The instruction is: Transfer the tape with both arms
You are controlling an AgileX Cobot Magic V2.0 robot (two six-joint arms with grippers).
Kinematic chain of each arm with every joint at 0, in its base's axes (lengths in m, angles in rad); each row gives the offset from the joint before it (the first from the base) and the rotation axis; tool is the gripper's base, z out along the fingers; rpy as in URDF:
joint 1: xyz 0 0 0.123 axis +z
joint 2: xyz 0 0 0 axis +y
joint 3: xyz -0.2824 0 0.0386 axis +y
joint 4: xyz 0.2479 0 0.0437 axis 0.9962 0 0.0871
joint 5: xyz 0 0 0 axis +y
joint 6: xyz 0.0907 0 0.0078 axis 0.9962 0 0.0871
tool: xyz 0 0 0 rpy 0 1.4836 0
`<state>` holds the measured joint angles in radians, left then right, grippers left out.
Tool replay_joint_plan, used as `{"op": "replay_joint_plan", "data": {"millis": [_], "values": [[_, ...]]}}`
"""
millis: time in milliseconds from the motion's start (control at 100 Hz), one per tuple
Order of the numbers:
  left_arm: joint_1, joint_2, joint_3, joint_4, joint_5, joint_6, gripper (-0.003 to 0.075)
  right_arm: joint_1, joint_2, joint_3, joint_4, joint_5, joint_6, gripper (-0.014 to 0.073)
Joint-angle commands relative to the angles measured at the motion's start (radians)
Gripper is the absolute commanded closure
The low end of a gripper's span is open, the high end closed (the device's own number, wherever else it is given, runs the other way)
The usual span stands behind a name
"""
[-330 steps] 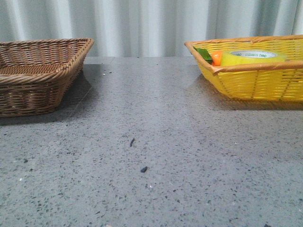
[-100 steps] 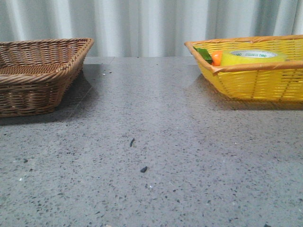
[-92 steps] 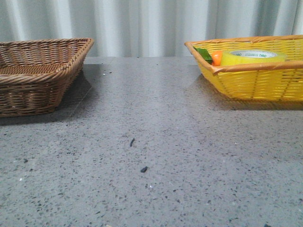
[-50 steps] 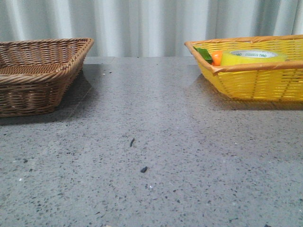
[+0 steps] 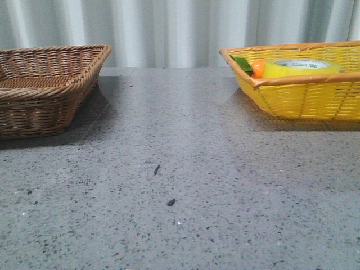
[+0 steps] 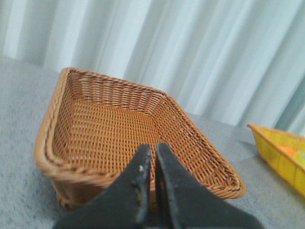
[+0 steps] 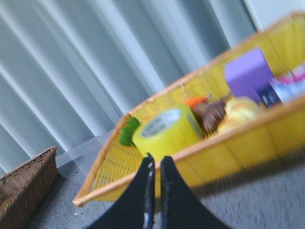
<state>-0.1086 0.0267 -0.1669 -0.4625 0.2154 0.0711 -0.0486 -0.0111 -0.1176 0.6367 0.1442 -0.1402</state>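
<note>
The yellow tape roll [image 5: 301, 68] with its white printed core lies flat in the yellow basket [image 5: 304, 95] at the back right, next to an orange carrot [image 5: 257, 68]. It also shows in the right wrist view [image 7: 167, 130], beyond the basket's near rim [image 7: 267, 143]. My right gripper [image 7: 155, 161] is shut and empty, on the near side of that rim. My left gripper [image 6: 153, 149] is shut and empty, in front of the brown wicker basket [image 6: 114, 124]. Neither gripper shows in the front view.
The brown wicker basket [image 5: 45, 84] stands at the back left and looks empty. The yellow basket also holds a purple box [image 7: 248, 71], a small printed pack [image 7: 286, 88] and brown and yellow items [image 7: 224, 114]. A grey curtain hangs behind the speckled grey table [image 5: 180, 185].
</note>
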Motion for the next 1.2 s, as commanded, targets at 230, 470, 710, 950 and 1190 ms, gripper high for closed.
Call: {"op": "replay_joint_plan", "data": {"millis": [230, 470, 710, 950, 1190], "values": [[0.002, 0.335, -0.374, 0.111, 0.167, 0.099, 0.0407, -0.008, 0.163, -0.370, -0.361, 0.237, -0.040, 0.0621], [-0.098, 0.458, -0.457, 0.093, 0.173, 0.107, 0.0303, -0.003, 0.386, -0.566, -0.346, 0.337, -0.096, 0.0251], [-0.169, 0.483, -0.461, 0.095, 0.165, 0.110, 0.0303, 0.072, 0.739, -0.872, -0.341, 0.569, -0.154, 0.0193], [-0.172, 0.485, -0.461, 0.104, 0.165, 0.110, 0.0303, 0.157, 1.106, -1.199, -0.359, 0.781, -0.154, 0.0193], [-0.172, 0.485, -0.461, 0.106, 0.165, 0.110, 0.0303, 0.194, 1.397, -1.365, -0.380, 0.861, -0.154, 0.0193]]}}
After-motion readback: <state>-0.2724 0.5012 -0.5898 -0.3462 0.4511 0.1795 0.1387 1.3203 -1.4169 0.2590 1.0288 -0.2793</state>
